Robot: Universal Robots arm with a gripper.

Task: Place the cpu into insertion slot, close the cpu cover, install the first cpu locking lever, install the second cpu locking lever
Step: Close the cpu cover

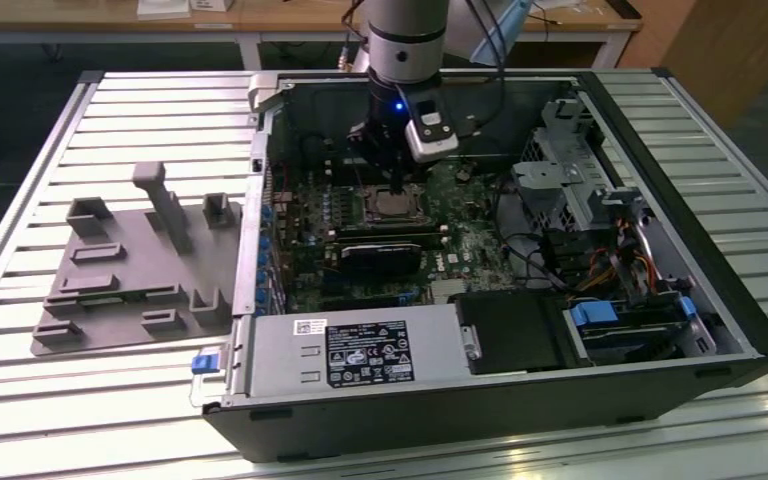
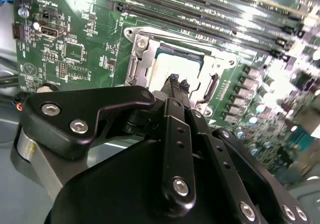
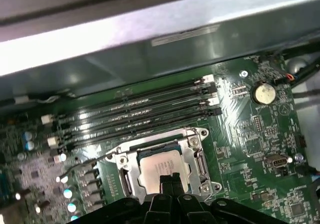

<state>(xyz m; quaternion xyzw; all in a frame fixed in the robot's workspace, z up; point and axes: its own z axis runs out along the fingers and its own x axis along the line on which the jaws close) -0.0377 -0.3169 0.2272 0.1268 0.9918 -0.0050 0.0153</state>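
Observation:
The cpu [image 3: 161, 164], a pale silver square, lies in the insertion slot [image 2: 131, 67] on the green board. The silver cpu cover [image 3: 196, 154] lies flat around it as a windowed frame. A thin wire lever [image 3: 87, 160] sticks out sideways from the socket. My gripper [image 1: 391, 185] hangs straight above the socket inside the computer case. In both wrist views its black fingertips [image 2: 173, 78] are pressed together over the cpu's edge with nothing between them. In the first wrist view the gripper [image 3: 170, 178] covers the near edge of the cpu.
Long black memory slots [image 3: 140, 109] run beside the socket, with the case wall [image 3: 150, 34] beyond them. A black block [image 1: 384, 255] sits on the near side of the socket. The power supply [image 1: 351, 350] and drive cage [image 1: 584, 180] crowd the case. A grey fixture plate [image 1: 131, 270] lies outside.

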